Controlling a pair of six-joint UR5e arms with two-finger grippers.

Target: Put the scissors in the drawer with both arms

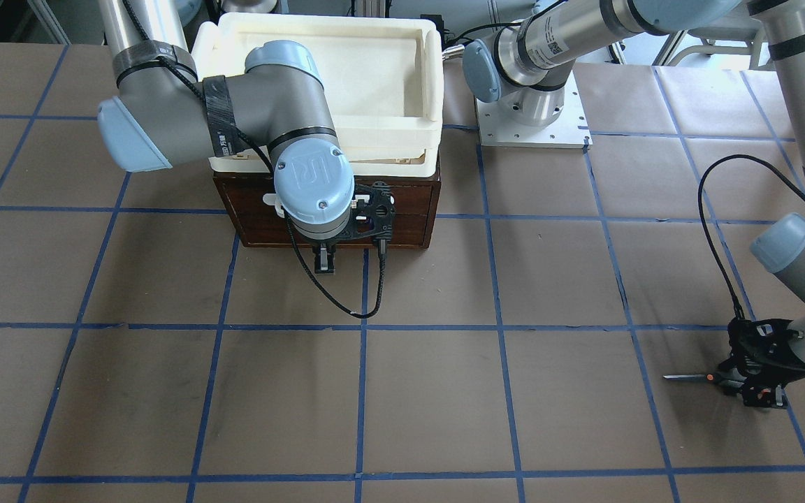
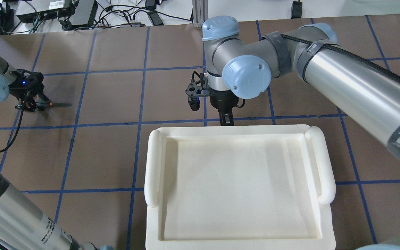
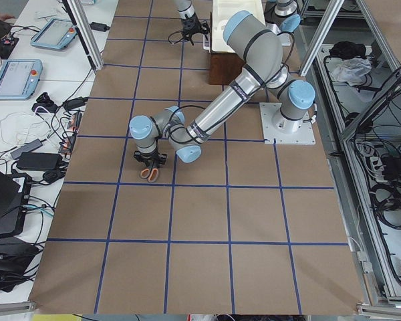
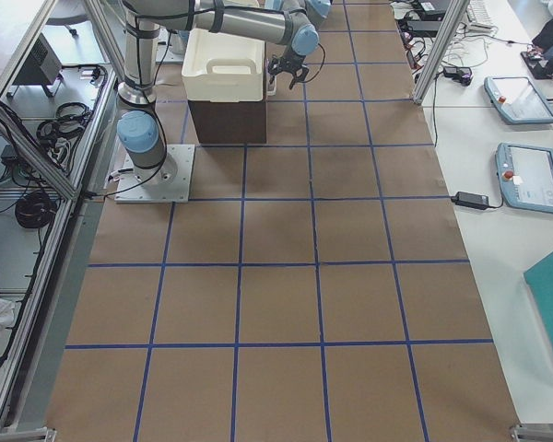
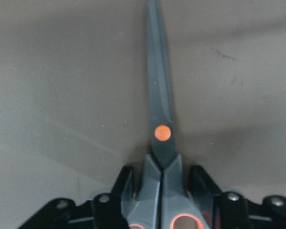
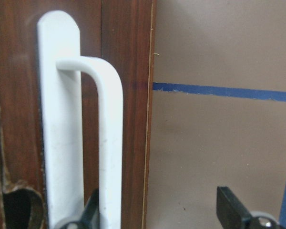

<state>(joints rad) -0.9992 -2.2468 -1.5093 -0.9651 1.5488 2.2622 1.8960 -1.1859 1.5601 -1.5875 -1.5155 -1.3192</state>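
The scissors (image 1: 689,378) lie flat on the brown table near its left end, blades pointing toward the middle; they also show in the overhead view (image 2: 59,104). My left gripper (image 1: 732,383) is down over their grey, orange-lined handles. In the left wrist view the scissors (image 5: 161,119) sit between the two fingers (image 5: 125,191), which are closing on their sides just behind the orange pivot. The dark brown drawer (image 1: 402,209) is closed. My right gripper (image 1: 323,262) is open at its white bar handle (image 6: 109,143), one finger tucked behind the bar, the other out over the table.
A cream-white plastic tray (image 1: 430,91) sits on top of the drawer box and hides it in the overhead view (image 2: 153,163). The left arm's base plate (image 1: 532,129) stands beside the box. Blue tape lines grid the table.
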